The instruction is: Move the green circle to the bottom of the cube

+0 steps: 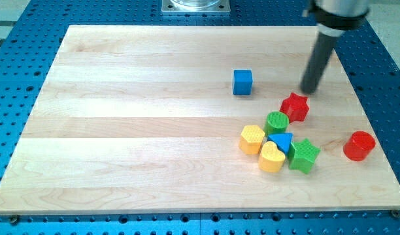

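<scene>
The green circle (pixel 276 122) is a short green cylinder standing in a cluster at the board's right. The blue cube (pixel 242 82) stands alone up and to the left of it. My tip (pixel 309 91) moves low over the board to the right of the cube, just above the red star (pixel 295 106), which touches the green circle's upper right. My tip is apart from the green circle.
Below the green circle lie a yellow hexagon (pixel 252 139), a blue triangle (pixel 280 141), a yellow heart (pixel 272 157) and a green star (pixel 304 155). A red cylinder (pixel 359 145) stands alone near the wooden board's (pixel 121 130) right edge.
</scene>
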Available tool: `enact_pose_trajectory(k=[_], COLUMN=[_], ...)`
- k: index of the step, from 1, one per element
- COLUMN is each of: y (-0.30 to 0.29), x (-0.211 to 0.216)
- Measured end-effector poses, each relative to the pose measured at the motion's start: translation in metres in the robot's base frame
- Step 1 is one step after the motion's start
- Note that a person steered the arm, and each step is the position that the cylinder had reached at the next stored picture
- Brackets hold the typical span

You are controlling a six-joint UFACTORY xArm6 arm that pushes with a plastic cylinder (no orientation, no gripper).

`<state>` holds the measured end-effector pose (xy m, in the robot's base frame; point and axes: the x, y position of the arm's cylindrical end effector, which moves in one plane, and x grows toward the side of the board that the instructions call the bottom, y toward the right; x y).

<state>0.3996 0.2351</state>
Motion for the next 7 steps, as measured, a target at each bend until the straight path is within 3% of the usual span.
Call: enact_pose_trajectory(k=[1,4,5,7], y=[0.016,0.015,0.010,-0.093], x=[0.056,0.064,0.105,0.117])
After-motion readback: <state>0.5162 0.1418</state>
